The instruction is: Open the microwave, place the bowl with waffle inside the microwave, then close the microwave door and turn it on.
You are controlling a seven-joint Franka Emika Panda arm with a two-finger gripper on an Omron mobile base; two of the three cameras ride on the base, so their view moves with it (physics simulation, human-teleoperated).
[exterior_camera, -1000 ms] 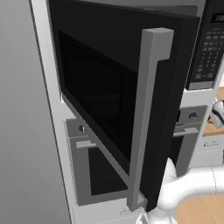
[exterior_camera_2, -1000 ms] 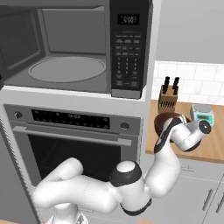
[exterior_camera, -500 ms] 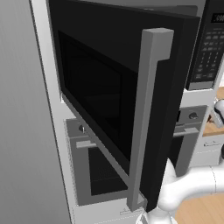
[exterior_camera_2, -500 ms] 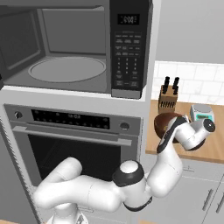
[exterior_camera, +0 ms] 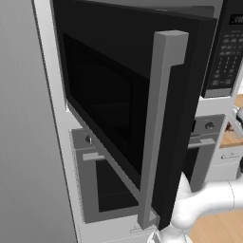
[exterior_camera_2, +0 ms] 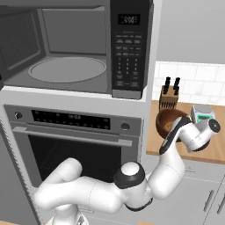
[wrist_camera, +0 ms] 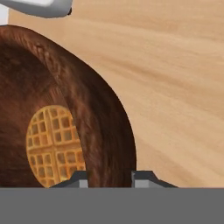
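Observation:
The microwave stands open, its grey cavity and round turntable bare, keypad panel to the right. The microwave door is swung wide toward the camera, its grey bar handle upright. The brown wooden bowl is held above the counter's left end by the knife block, tilted. In the hand view the bowl holds a round waffle. My gripper has one finger inside and one outside the rim and is shut on it; the gripper reaches in from the right.
Below the microwave is a grey oven with a horizontal handle and knobs. On the wooden counter stand a knife block and a small scale. White cabinets sit beneath the counter.
The hand has shifted slightly right with the bowl, and the bowl has come up a little and tilted. The microwave door has stayed open.

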